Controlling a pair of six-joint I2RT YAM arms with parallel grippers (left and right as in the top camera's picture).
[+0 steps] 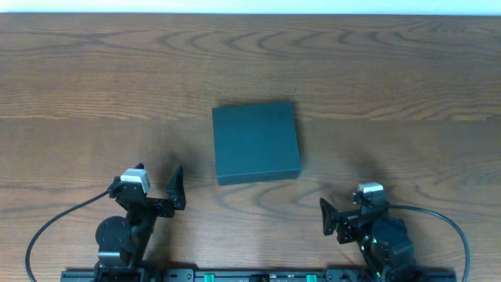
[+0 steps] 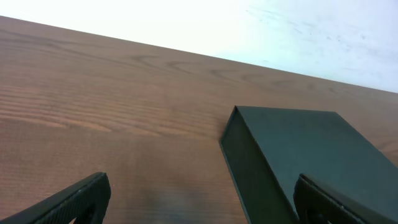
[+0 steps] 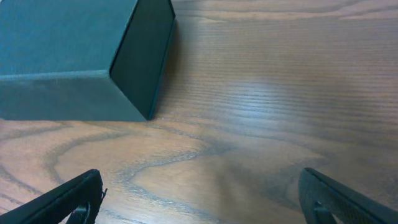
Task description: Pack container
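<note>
Overhead, we've got the container (image 1: 256,142) lying shut mid-table (image 1: 94,70). The left gripper (image 1: 175,188) and right gripper (image 1: 329,215) sit near us, clear of it. On the left wrist, jaws spread wide, empty, box ahead-right. On the right wrist, jaws wide too, box ahead-left.

Your dark teal-green matte rectangular container (image 1: 257,142) sits closed, lid flat, at table centre, turned slightly counterclockwise.
</note>
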